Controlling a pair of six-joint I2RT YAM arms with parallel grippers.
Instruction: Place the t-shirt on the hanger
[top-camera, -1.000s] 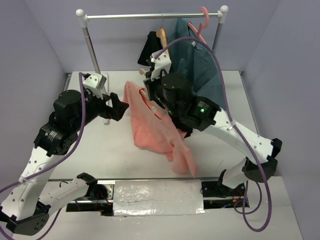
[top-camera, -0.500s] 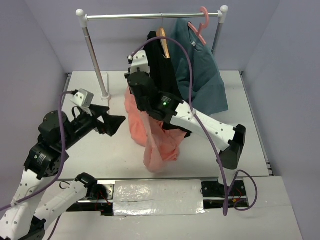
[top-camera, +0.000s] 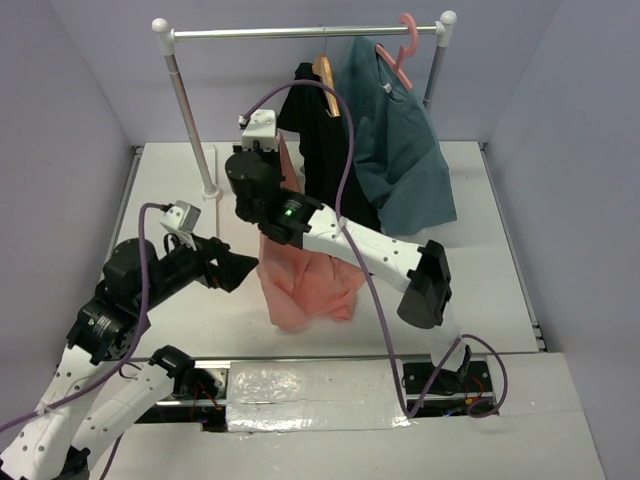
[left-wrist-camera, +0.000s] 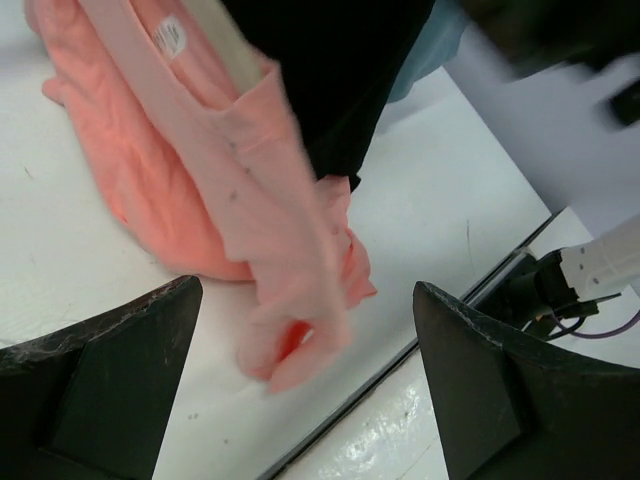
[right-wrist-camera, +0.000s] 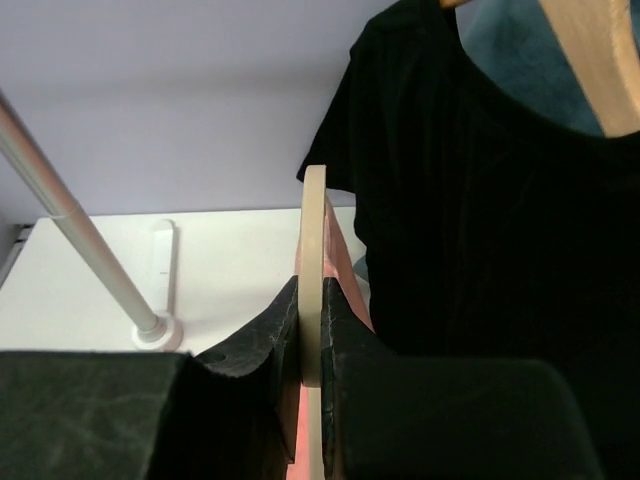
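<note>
At the near edge of the surface (top-camera: 480, 250) a strip covered with shiny foil (top-camera: 315, 385) lies between the two arm bases. From the left base the left arm rises and points to the right. The left fingers (top-camera: 238, 264) stand as wide apart as they go and hold nothing. In the left wrist view the coral-pink t-shirt (top-camera: 300, 285) fills the space in front of them, but it does not touch either finger.

The t-shirt hangs in a long bunched fold near the middle of the surface, just beside the left fingers. Its lower end reaches down to the white surface; it is not sure whether it rests there. In the left wrist view its collar and a small white neck label are at the top.

The right arm goes from its base on the right, over the t-shirt, to the top of the cloth. The right fingers (right-wrist-camera: 255, 350) are nearly closed and pinch the pale beige hanger (right-wrist-camera: 314, 230), which shows edge-on and upright between them. A little coral cloth shows beside the hanger, just above the fingers. How far the hanger is inside the t-shirt cannot be told.

Behind stands a clothes rack with a metal post (top-camera: 190, 110) and a rail (top-camera: 300, 32). On the rail hang a black shirt (top-camera: 325, 150) on a wooden hanger (top-camera: 325, 75) and, to its right, a teal shirt (top-camera: 400, 150) on a pink hanger (top-camera: 403, 45). The black shirt is just behind the t-shirt.
</note>
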